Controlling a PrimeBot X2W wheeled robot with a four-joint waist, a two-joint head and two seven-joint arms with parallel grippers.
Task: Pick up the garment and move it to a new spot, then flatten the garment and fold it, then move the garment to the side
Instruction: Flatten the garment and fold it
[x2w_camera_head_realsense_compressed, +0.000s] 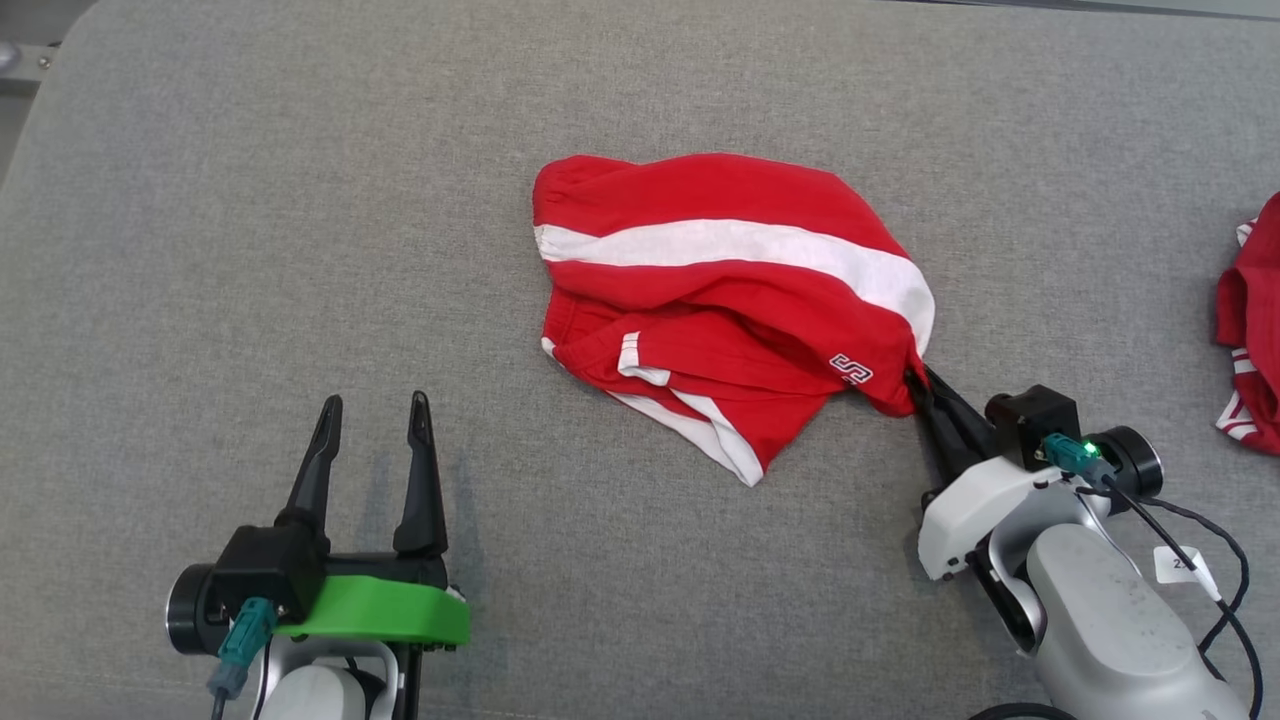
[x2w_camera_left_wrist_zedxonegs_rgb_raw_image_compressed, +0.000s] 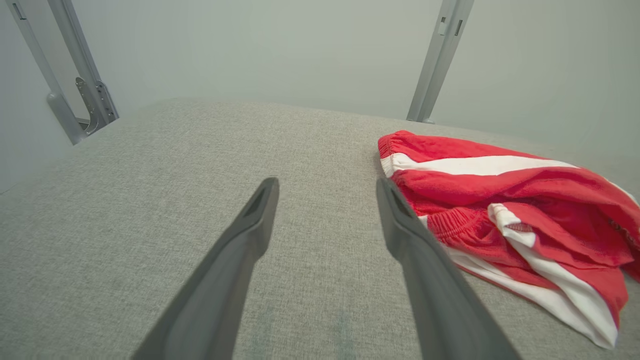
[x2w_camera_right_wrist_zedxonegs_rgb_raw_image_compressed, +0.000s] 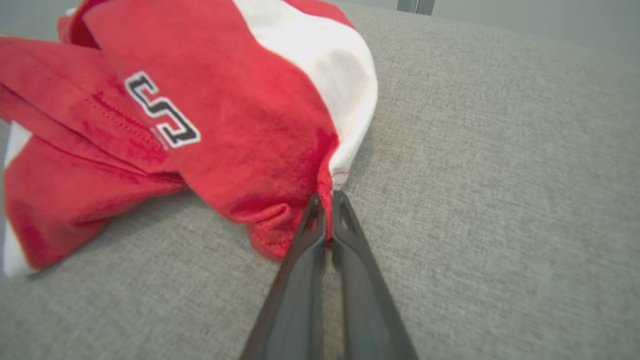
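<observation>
Shorts (x2w_camera_head_realsense_compressed: 720, 300), red with white stripes, lay crumpled at frame centre; right gripper (x2w_camera_head_realsense_compressed: 915, 385) pinched their edge; left gripper (x2w_camera_head_realsense_compressed: 372, 405) gaped empty.

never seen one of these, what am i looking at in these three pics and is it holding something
It is a two-armed robot at a grey padded surface. The top picture looks down from its head; the other two come from cameras on each wrist, looking along that arm's two dark fingers. A crumpled pair of red shorts with white stripes lies in the middle. The right gripper has its fingers shut on the edge of the shorts. The left gripper is open, holds nothing, and sits apart from the cloth. More red cloth lies at the far right edge.
</observation>
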